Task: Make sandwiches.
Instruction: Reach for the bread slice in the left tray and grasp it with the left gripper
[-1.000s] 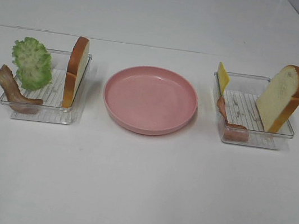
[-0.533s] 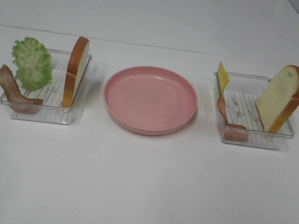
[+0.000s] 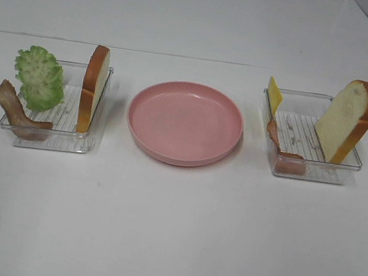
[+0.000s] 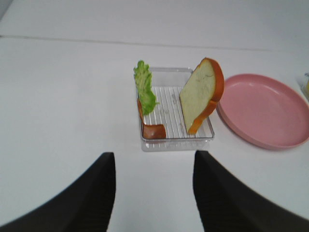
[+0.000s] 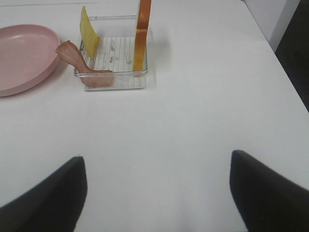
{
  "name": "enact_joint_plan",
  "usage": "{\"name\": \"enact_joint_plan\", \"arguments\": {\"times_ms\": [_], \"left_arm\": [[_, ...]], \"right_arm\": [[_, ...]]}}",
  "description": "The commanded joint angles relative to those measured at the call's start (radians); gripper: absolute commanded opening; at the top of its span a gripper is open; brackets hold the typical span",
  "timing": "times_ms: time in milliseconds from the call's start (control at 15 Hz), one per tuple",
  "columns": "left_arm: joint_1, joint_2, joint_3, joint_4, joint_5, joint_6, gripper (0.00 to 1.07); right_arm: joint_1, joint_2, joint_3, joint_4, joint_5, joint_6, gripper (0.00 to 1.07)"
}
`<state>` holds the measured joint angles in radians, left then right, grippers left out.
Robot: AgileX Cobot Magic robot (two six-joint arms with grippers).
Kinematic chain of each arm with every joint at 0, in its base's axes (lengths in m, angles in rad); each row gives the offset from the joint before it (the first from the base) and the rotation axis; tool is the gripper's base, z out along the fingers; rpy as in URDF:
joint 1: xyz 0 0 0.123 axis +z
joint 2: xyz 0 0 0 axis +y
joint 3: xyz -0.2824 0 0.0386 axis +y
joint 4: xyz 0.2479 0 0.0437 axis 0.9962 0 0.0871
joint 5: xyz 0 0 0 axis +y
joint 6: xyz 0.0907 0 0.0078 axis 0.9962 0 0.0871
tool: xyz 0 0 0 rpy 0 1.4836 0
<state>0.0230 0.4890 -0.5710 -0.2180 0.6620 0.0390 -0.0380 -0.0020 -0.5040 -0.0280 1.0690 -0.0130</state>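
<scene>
No assembled sandwiches are in view; only loose parts show. The left clear tray (image 3: 51, 139) holds green lettuce (image 3: 38, 76), a bacon strip (image 3: 15, 110) and an upright bread slice (image 3: 92, 88). The right clear tray (image 3: 318, 175) holds yellow cheese (image 3: 273, 95), bacon (image 3: 286, 158) and a leaning bread slice (image 3: 346, 122). My left gripper (image 4: 154, 193) is open, short of its tray (image 4: 176, 143), with nothing between its fingers. My right gripper (image 5: 157, 193) stands wide open, well back from its tray (image 5: 116, 82). Neither arm shows in the high view.
A pink round plate (image 3: 185, 123) sits between the two trays with nothing on it. The table is white, with a seam running across behind the trays. Its right edge shows in the right wrist view, beyond the tray.
</scene>
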Motion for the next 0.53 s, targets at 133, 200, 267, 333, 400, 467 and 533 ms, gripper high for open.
{"name": "enact_joint_plan", "arguments": {"times_ms": [133,200,267,333,400,467,533], "left_arm": [[0.005,0.315,-0.178,-0.029,0.035,-0.004,0.51],[0.005,0.413,-0.252,-0.032,0.060,-0.004,0.54],[0.005,0.554,-0.379,-0.033,0.117,-0.004,0.58],[0.005,0.624,-0.452,-0.033,0.154,-0.004,0.59],[0.005,0.709,-0.531,-0.033,0.198,-0.004,0.59],[0.003,0.749,-0.563,-0.033,0.216,-0.004,0.59],[0.001,0.821,-0.641,-0.034,0.263,-0.006,0.59]], "right_arm": [[-0.005,-0.016,0.004,-0.002,-0.012,-0.005,0.78],[-0.005,-0.016,0.004,-0.002,-0.012,-0.005,0.78],[-0.005,-0.016,0.004,-0.002,-0.012,-0.005,0.78],[-0.005,-0.016,0.004,-0.002,-0.012,-0.005,0.78],[-0.005,-0.016,0.004,-0.002,-0.012,-0.005,0.78],[-0.005,-0.016,0.004,-0.002,-0.012,-0.005,0.78],[-0.005,-0.016,0.004,-0.002,-0.012,-0.005,0.78]]}}
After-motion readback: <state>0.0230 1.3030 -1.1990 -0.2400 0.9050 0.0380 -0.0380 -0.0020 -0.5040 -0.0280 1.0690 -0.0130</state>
